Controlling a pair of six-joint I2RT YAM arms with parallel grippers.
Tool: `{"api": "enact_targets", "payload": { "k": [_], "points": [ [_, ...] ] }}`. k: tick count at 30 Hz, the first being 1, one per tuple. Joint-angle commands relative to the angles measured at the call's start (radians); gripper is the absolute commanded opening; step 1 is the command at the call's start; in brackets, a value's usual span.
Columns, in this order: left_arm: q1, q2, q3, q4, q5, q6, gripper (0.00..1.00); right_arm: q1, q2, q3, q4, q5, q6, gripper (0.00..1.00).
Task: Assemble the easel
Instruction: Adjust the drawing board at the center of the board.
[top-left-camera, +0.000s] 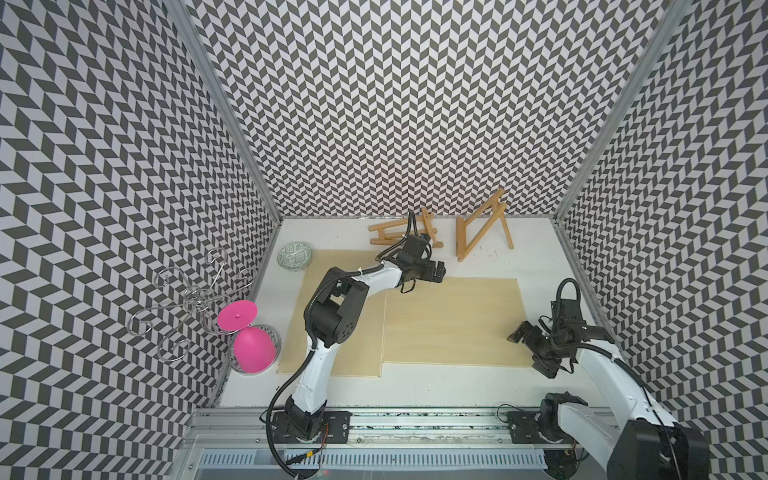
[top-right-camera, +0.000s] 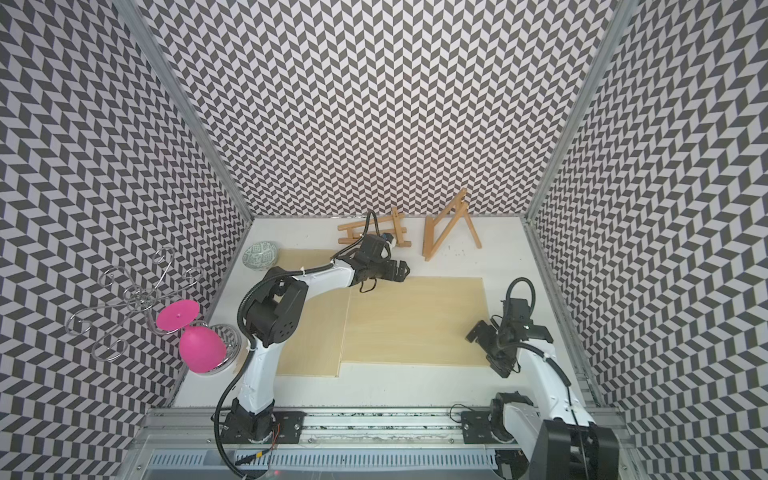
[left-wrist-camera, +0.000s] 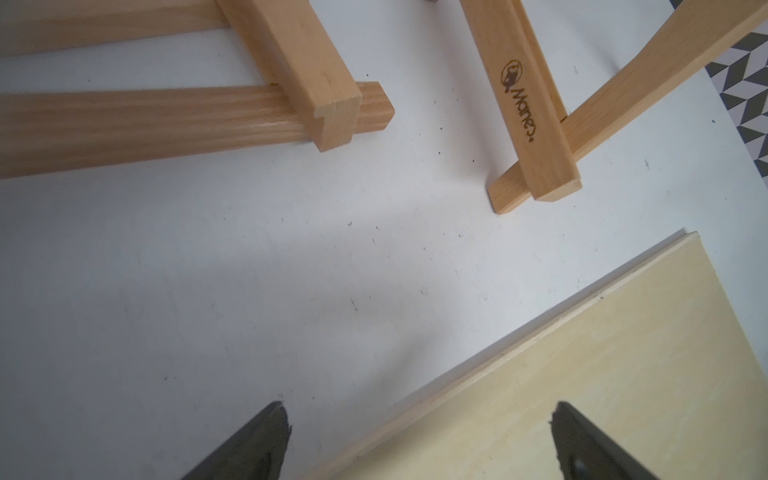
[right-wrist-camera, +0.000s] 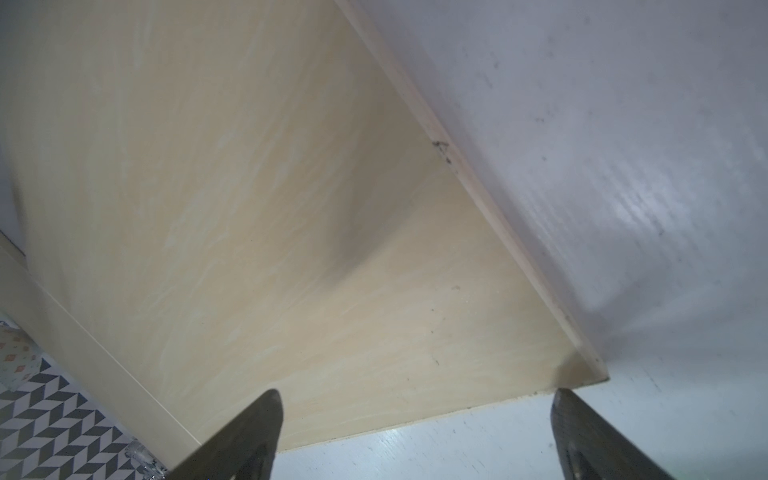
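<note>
Left tool (left-wrist-camera: 419, 411) is hanging spread and empty, just short of both easel pieces at the back of the desk (top-left-camera: 415, 390). Right tool (right-wrist-camera: 415, 395) is also sitting spread and empty over the board (top-left-camera: 453, 320) corner, well apart from them. Flat frame (top-left-camera: 390, 232) is lying on the desk, and the A-frame (top-left-camera: 482, 228) is standing beside it near the back wall.

Risks I'm watching:
- Fingers scraping the desk while going under the flat frame's low rails.
- Shoving the flat frame into the A-frame and tipping it.
- My wrist cable is looping over the flat frame and could snag it.

White arm links (top-left-camera: 309, 374), black joints (top-left-camera: 332, 320), black corrugated cables (top-left-camera: 332, 272), dark fingers (left-wrist-camera: 249, 449).
</note>
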Motion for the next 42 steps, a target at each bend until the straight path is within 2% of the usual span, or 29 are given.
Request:
{"api": "enact_targets", "payload": {
  "k": [1, 7, 18, 24, 28, 31, 36, 42],
  "points": [
    [0.003, 0.042, 0.05, -0.048, 0.013, 0.027, 0.99, 0.022, 0.0, -0.015, -0.004, 0.014, 0.003, 0.99],
    [0.004, 0.071, 0.061, -0.076, 0.043, 0.021, 0.98, 0.025, 0.042, -0.07, 0.083, -0.035, 0.013, 0.99],
    [0.0, 0.003, -0.07, -0.096, 0.074, 0.033, 0.97, 0.011, 0.123, -0.048, 0.263, 0.041, 0.054, 0.99],
    [-0.014, -0.07, -0.168, -0.074, 0.098, 0.021, 0.96, -0.094, 0.175, 0.005, 0.353, 0.07, 0.022, 0.99],
    [-0.042, -0.095, -0.205, -0.062, 0.119, -0.004, 0.96, -0.176, 0.26, 0.044, 0.443, 0.013, -0.03, 0.99],
    [-0.069, -0.107, -0.228, -0.04, 0.114, -0.03, 0.95, -0.193, 0.337, 0.083, 0.479, 0.013, -0.066, 0.99],
    [-0.102, -0.155, -0.291, 0.006, 0.185, -0.102, 0.94, -0.239, 0.461, 0.145, 0.512, -0.017, -0.118, 0.99],
    [-0.122, -0.218, -0.371, 0.048, 0.195, -0.155, 0.94, -0.242, 0.485, 0.165, 0.485, 0.014, -0.116, 0.99]
  ]
}}
